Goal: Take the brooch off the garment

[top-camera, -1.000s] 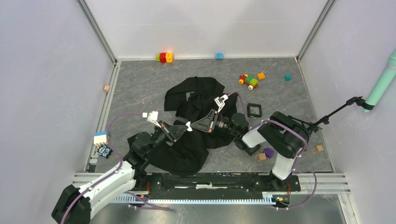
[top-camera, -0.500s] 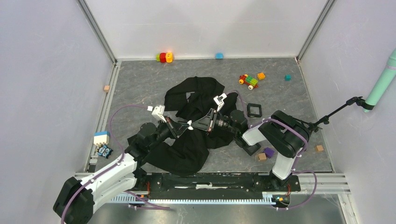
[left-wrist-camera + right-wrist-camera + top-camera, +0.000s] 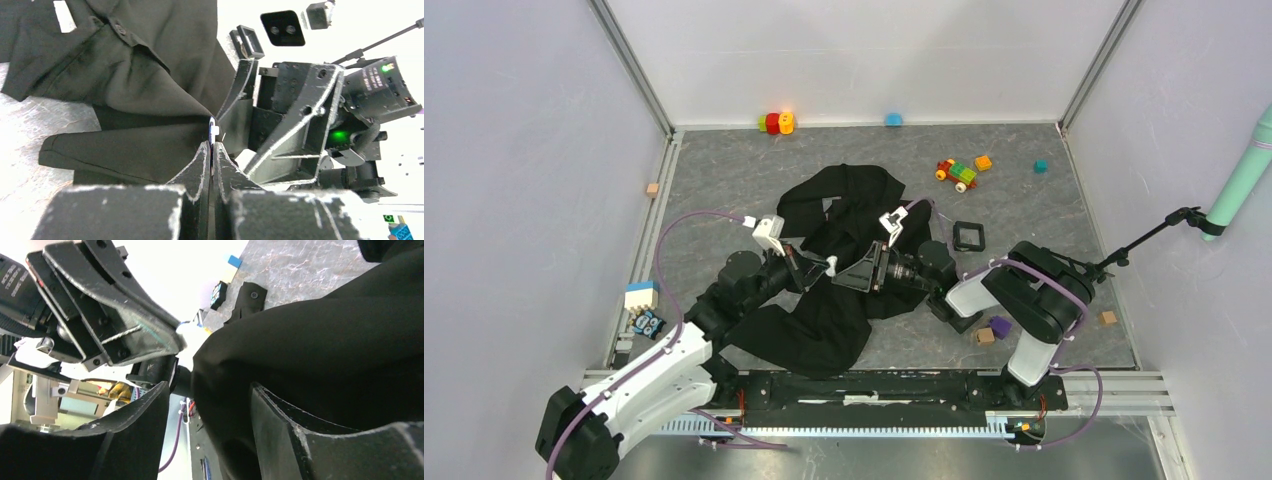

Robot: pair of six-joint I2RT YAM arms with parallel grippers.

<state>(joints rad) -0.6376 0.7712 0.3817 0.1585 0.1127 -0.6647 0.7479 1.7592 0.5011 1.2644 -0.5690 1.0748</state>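
The large, floppy black cloth garment [image 3: 849, 195] lies crumpled at the centre of the tabletop, one bunched fold spilling toward 6 o'clock. Both arms reach in and meet over its middle.

The right end effector [image 3: 210, 387] comes in from 3 o'clock. A thick fold of cloth bulges between its fingers, but they are opening, not clamped on the garment. I judge it is not anchoring the fabric at this moment.

The left end effector [image 3: 210, 150] comes from 8 o'clock with its fingers pressed almost together. It pinches the tiny, roundish, pale whitish brooch [image 3: 214, 131] at the very tips. The brooch sits at the peak of a tented ridge of cloth, just beside the right arm's fingers, which suggests it is not yet free.

The grey, marble-patterned tabletop [image 3: 724, 180] is bounded by plain pale walls [image 3: 864, 50]. A black square frame [image 3: 968, 236] rests at 3 o'clock of the garment, coloured toy bricks [image 3: 957, 172] at 1 o'clock and a small purple block [image 3: 1000, 325] near 4 o'clock.
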